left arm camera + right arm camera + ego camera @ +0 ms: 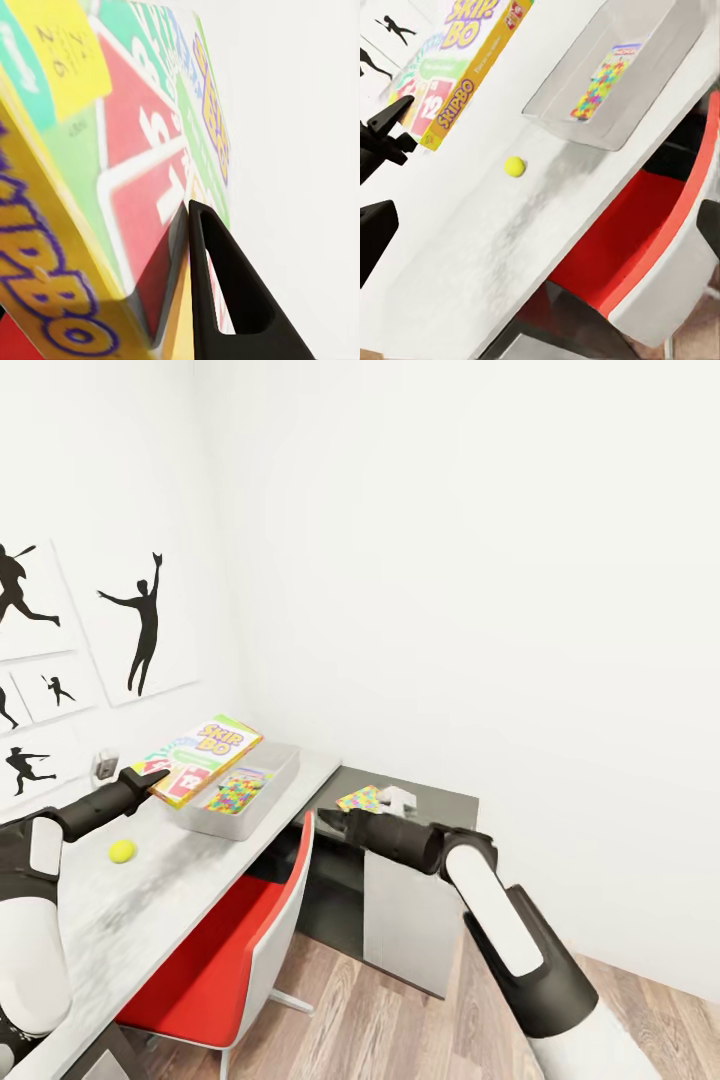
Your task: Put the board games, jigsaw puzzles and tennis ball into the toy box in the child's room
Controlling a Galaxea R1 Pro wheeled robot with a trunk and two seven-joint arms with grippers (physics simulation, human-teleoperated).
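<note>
My left gripper (152, 776) is shut on a corner of the SKIP-BO board game (203, 753), holding it tilted above the table (150, 905) beside the grey toy box (268, 802). In the left wrist view a black finger (225, 289) presses on the box (127, 150). A jigsaw puzzle (235, 795) lies inside the toy box (585, 124). The tennis ball (122, 850) rests on the table, nearer me than the box. A second jigsaw puzzle (360, 798) lies on the dark cabinet. My right gripper (330, 822) hangs open over the chair.
A red and white chair (235, 950) is tucked under the table's edge. The low dark grey cabinet (420, 900) stands to the right, with a small white object (398, 797) on it. Silhouette pictures (145, 625) hang on the left wall. Wooden floor lies below.
</note>
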